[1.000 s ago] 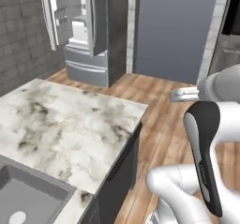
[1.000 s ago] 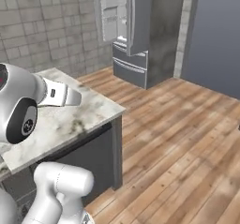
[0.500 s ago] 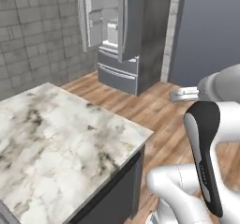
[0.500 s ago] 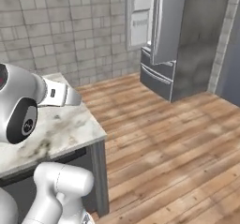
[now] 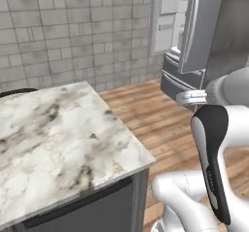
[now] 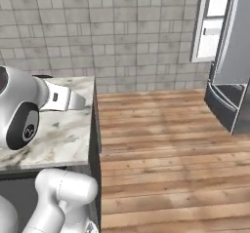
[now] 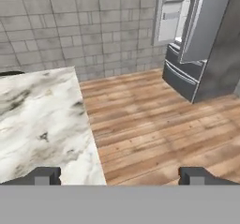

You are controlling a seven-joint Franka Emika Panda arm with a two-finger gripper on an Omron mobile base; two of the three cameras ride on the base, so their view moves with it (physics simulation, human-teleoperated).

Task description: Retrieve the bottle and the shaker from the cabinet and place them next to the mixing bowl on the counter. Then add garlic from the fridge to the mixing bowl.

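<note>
My gripper (image 7: 119, 176) is open, its two dark fingertips (image 7: 44, 175) set wide apart with nothing between them. It hangs over the edge of the marble counter (image 7: 37, 120), where the stone meets the wooden floor. The steel fridge (image 7: 197, 45) stands at the far right with its upper doors swung open, white shelves showing inside. The same fridge (image 5: 194, 41) sits behind my arm in the left base view and at the right edge (image 6: 229, 56) in the right base view.
The marble island counter (image 5: 58, 139) fills the left side, its corner jutting toward the floor. A dark curved edge (image 5: 14, 92) shows at its far end. A grey tiled wall (image 6: 107, 32) runs along the back. Wooden floor (image 6: 161, 149) lies between island and fridge.
The whole picture has swung as the base turned: the fridge has slid to the right, the tiled wall has come into view, and the sink has left the left base view.
</note>
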